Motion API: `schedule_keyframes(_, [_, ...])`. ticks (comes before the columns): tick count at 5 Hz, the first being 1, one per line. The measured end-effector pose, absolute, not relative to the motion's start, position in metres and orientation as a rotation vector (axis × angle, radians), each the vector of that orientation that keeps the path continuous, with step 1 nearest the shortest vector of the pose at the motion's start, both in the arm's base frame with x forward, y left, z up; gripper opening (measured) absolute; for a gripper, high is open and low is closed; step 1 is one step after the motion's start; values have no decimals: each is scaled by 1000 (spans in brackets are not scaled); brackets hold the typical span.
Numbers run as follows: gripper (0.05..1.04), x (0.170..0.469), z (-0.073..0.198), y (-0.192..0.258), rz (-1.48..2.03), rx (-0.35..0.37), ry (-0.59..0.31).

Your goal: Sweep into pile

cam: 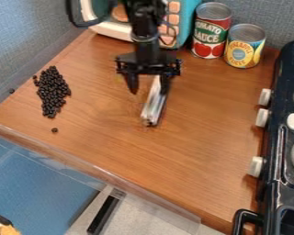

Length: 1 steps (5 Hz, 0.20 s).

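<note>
Clock positions relative to the centre of the view, near to far. From three to five o'clock, along the edge of the brown wood-grain tabletop (192, 151), a black toy stove (287, 57) with off-white knobs (256, 166). Just below nine o'clock, one stray small, round, black bean (54, 130), apart from the rest. At centre, a narrow, shiny silver-and-white object (154, 104), aslant beside one gripper finger; grip on it impossible to tell. Near ten o'clock, an elongated pile of small black beans (51, 92). Toward twelve, the black two-finger gripper (149, 93), fingers spread apart. Beyond, toward one o'clock, two cylindrical metal cans: red-and-green-labelled (211, 32), yellow-and-blue-labelled (245, 46).
</note>
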<state>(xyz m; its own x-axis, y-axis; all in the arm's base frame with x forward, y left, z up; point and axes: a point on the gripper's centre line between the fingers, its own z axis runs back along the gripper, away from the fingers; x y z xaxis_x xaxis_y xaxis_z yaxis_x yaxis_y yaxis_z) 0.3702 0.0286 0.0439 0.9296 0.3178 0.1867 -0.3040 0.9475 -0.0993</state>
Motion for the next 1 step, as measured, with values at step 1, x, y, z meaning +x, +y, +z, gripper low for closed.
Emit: schedule_keyframes(1, [1007, 370, 94, 32, 331, -135, -310])
